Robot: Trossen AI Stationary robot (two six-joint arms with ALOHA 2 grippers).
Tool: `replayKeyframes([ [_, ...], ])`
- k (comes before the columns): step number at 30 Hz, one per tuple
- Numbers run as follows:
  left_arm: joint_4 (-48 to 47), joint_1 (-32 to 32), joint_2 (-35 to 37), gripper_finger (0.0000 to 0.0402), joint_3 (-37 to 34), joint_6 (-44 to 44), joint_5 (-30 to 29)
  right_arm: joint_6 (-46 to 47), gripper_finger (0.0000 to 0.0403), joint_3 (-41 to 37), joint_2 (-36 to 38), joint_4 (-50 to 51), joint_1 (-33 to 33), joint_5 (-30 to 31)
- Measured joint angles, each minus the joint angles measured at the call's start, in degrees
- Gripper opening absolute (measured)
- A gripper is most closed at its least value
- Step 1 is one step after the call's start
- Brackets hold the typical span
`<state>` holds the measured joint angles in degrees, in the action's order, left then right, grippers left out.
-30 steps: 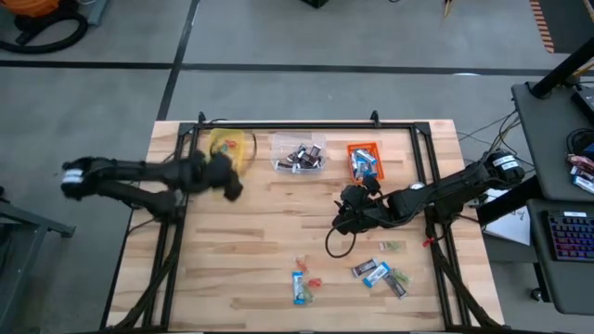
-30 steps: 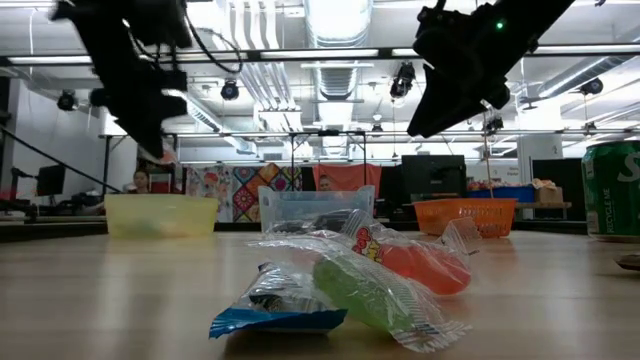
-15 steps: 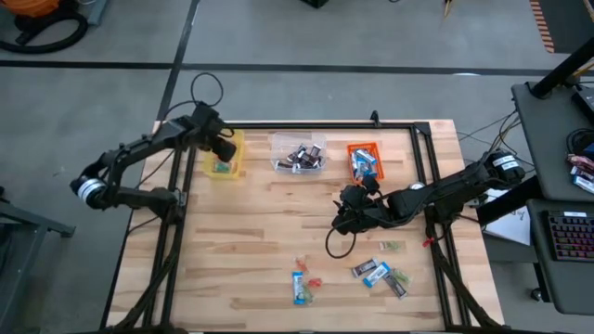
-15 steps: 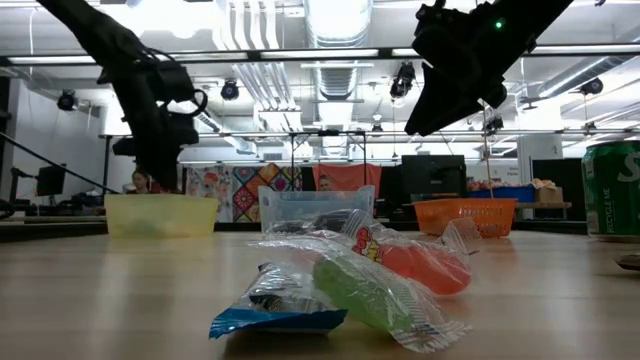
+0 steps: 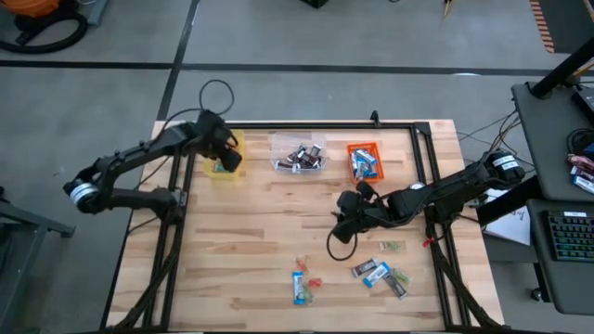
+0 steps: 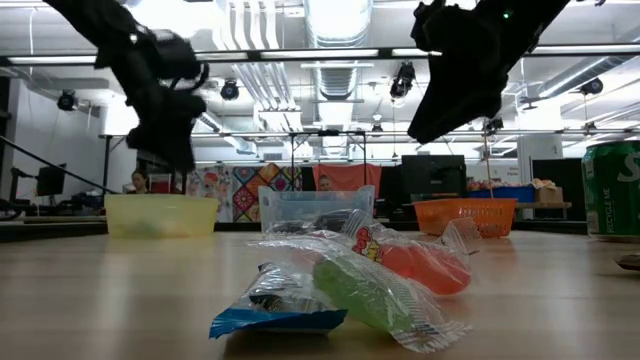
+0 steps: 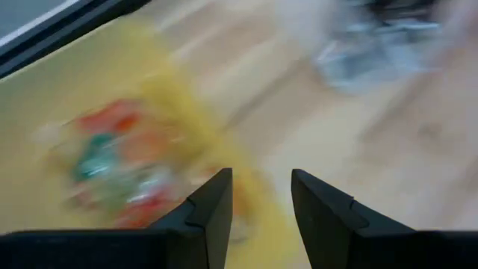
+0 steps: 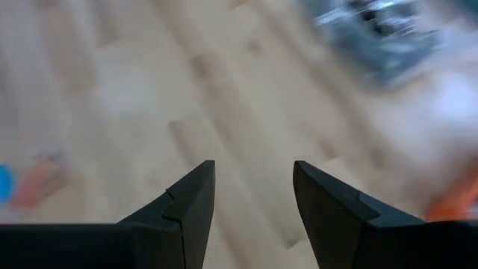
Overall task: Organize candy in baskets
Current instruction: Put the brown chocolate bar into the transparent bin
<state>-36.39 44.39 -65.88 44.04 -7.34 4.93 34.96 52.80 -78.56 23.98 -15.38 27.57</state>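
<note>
Three baskets stand in a row at the table's far side: yellow (image 5: pixel 223 156), clear (image 5: pixel 297 153) and orange (image 5: pixel 365 160). My left gripper (image 7: pixel 261 175) hovers open over the yellow basket (image 7: pixel 172 112), which holds red and green candy (image 7: pixel 112 161). It shows above that basket (image 6: pixel 160 215) in the low view. My right gripper (image 8: pixel 254 168) is open over bare wood at mid-table (image 5: pixel 345 221), nothing between its fingers. Loose candy (image 5: pixel 300 283) lies near the front edge, with more candy (image 5: pixel 376 271) to its right.
The clear basket holds dark wrapped pieces and the orange one blue-and-white bars. A green can (image 6: pixel 612 190) stands at the right in the low view. A black frame (image 5: pixel 306 124) runs along the table's far edge. A dark cable loop (image 5: pixel 339 246) hangs under my right gripper.
My left gripper has swung from the table's left part toward the far edge, dipped to the yellow basket and risen a little above it. My right arm has kept nearly still.
</note>
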Motion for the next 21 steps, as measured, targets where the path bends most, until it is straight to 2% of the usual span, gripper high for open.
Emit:
replayKeyframes([
  [3, 1.68, -9.04, 3.09, 0.0119, -0.03, -3.74, -0.34, 0.47, 0.0173, 0.00, 0.00, -1.63, 0.00, -5.89],
  [6, 3.68, -20.22, 5.17, 0.0118, -0.03, -8.46, -5.65, 3.08, 0.0173, 0.00, 0.00, -2.17, -0.25, -12.48],
  [11, 7.32, -41.36, 4.94, 0.0118, -0.06, -16.20, -19.93, 7.93, 0.0172, 0.00, -0.45, -1.74, -2.00, -26.64],
  [13, 8.93, -49.82, 3.70, 0.0118, -0.06, -18.65, -26.32, 11.72, 0.0169, 0.02, -1.21, -0.38, -3.10, -30.45],
  [17, 14.31, -64.49, -0.06, 0.0118, -0.08, -22.69, -39.23, 21.37, 0.0156, 0.50, -3.35, 8.13, -5.15, -34.56],
  [19, 16.87, -70.16, -2.48, 0.0118, -0.08, -25.30, -45.75, 24.28, 0.0147, 1.15, -4.58, 12.27, -6.23, -35.27],
  [21, 18.83, -74.34, -4.78, 0.0118, -0.08, -27.43, -49.47, 25.26, 0.0137, 2.11, -5.47, 15.76, -7.37, -35.64],
])
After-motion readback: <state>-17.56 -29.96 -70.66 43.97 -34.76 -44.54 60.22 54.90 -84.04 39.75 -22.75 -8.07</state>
